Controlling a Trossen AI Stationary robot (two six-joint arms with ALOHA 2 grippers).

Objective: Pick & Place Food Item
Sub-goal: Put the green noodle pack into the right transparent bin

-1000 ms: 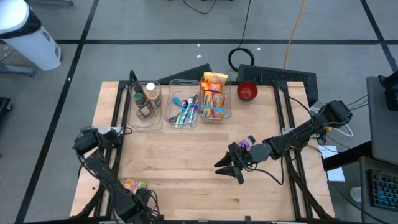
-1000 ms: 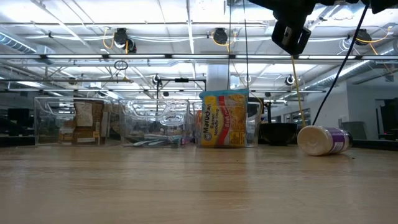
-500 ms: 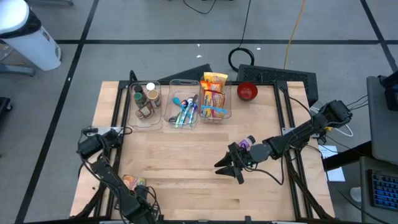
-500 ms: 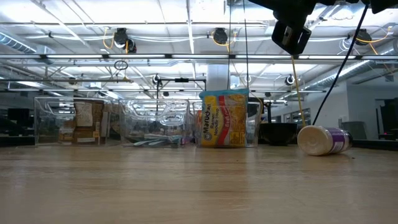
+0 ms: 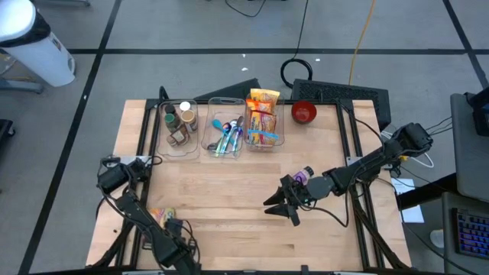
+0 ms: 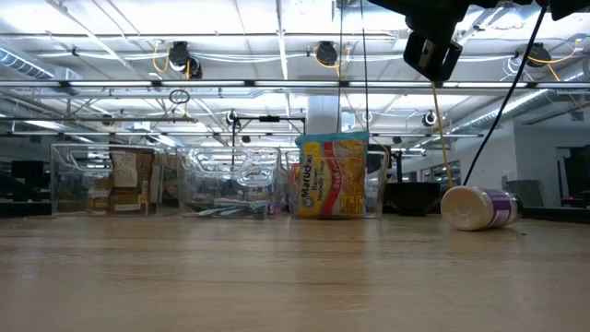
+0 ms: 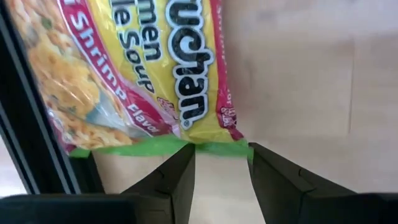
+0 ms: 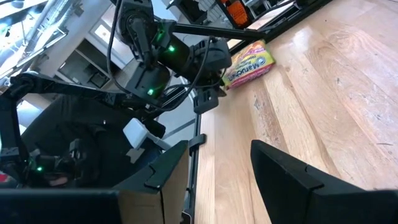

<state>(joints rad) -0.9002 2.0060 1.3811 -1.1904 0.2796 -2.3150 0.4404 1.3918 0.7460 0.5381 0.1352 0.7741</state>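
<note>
The ramen packet (image 5: 162, 218) lies flat near the front-left corner of the tabletop (image 5: 229, 191). The left wrist view shows its yellow and red printed face (image 7: 130, 68) and green end seal just ahead of the two dark fingers (image 7: 177, 177), which stand apart with bare wood between them; the jaws are released and grasp nothing. The high view places the left gripper (image 5: 174, 238) just beside the packet, at the tabletop's front edge. The right wrist view shows the same packet (image 8: 250, 64) from across the tabletop, lying beside the left arm.

The right gripper (image 5: 281, 208) hovers over the middle of the tabletop, right of centre, jaws spread and empty; its wrist view shows only wood between the fingers (image 8: 283, 171).

A purple-and-white bottle (image 6: 479, 207) lies on its side; the high view shows only its end (image 5: 304, 175) beside the right arm.

Three clear bins (image 5: 223, 126) stand in a row along the far edge. The low view shows an upright ramen pack (image 6: 333, 175) in one. A red bowl (image 5: 303, 112) sits beside them.
</note>
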